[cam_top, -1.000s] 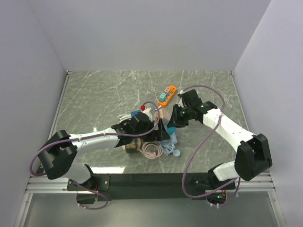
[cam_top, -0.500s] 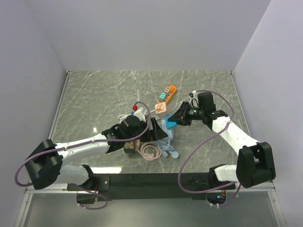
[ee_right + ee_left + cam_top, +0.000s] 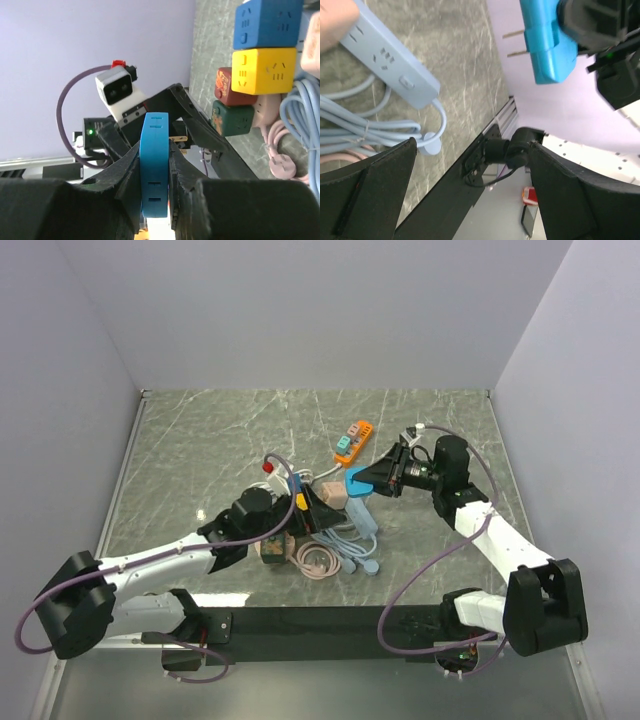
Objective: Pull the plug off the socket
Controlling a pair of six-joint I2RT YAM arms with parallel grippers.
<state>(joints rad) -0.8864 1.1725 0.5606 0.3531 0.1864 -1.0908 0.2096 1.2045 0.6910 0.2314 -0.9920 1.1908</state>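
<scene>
Right gripper [image 3: 378,476]: clamps blue plug [image 3: 356,481] | table [image 3: 220,430]: grey-green marble | walls [image 3: 300,310]: lilac

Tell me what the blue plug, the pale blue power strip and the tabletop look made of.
Blue plug: likely moulded plastic, smooth matte shell, with brassy metal prongs.
Power strip: probably plastic, satin, even colour, moulded slots.
Tabletop: green-grey, white-veined like marble; could be stone or printed laminate.

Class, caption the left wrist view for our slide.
Blue plug, prongs bare, in the right pincer, clear of the pale power strip.
</scene>
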